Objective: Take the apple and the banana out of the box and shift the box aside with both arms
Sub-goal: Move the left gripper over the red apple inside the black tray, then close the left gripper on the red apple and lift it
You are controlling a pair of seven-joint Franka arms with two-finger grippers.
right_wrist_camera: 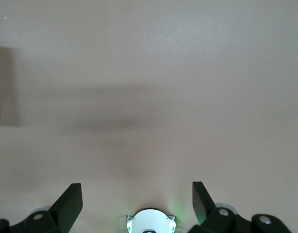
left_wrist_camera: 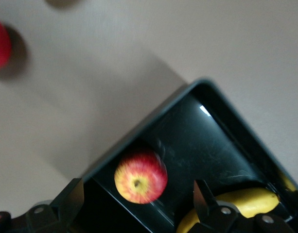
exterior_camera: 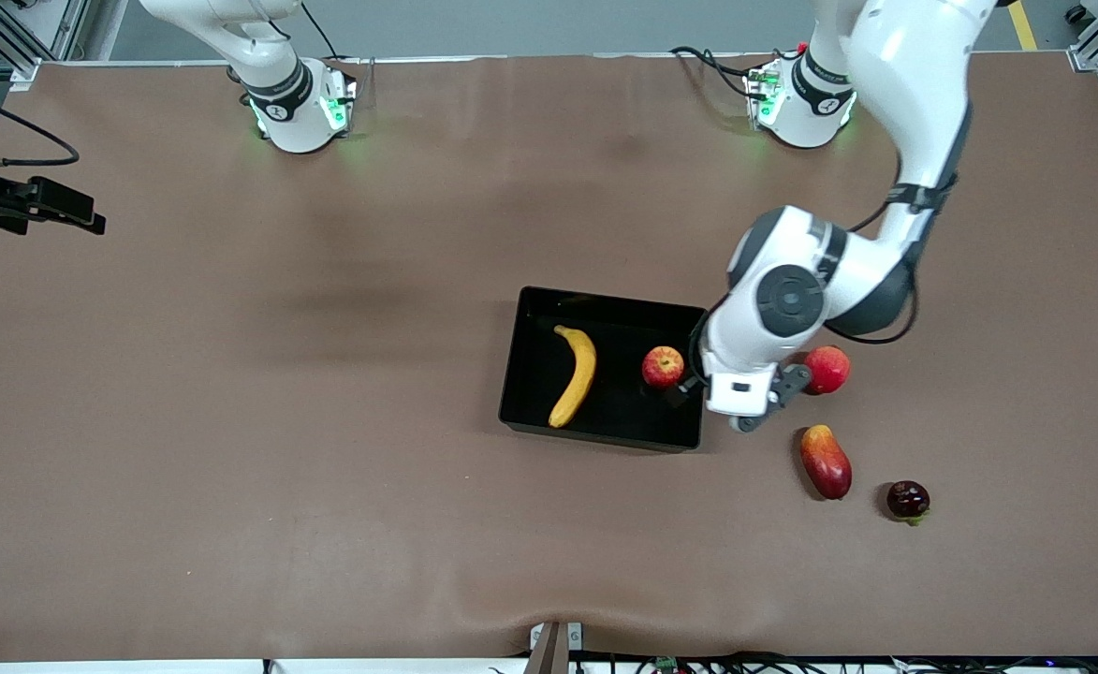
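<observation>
On the brown desk point(exterior_camera: 324, 449) sits the black box point(exterior_camera: 530, 374), with the banana point(exterior_camera: 575, 374) and the apple point(exterior_camera: 663, 366) lying inside it, the apple toward the left arm's end. Over the box wall at that end hangs the left claw point(left_wrist_camera: 138, 199), its fingers point(left_wrist_camera: 68, 199) spread wide and holding nothing; its wrist view looks straight down on the apple between them. Just beside the box, toward the left arm's end, lie a plain red fruit point(exterior_camera: 827, 369), a red-orange mango point(exterior_camera: 826, 461) nearer the front camera, and a dark round fruit point(exterior_camera: 908, 500) beside the mango. Above bare desk near its own base, the right claw point(right_wrist_camera: 138, 199) waits, fingers point(right_wrist_camera: 70, 200) wide and empty.
</observation>
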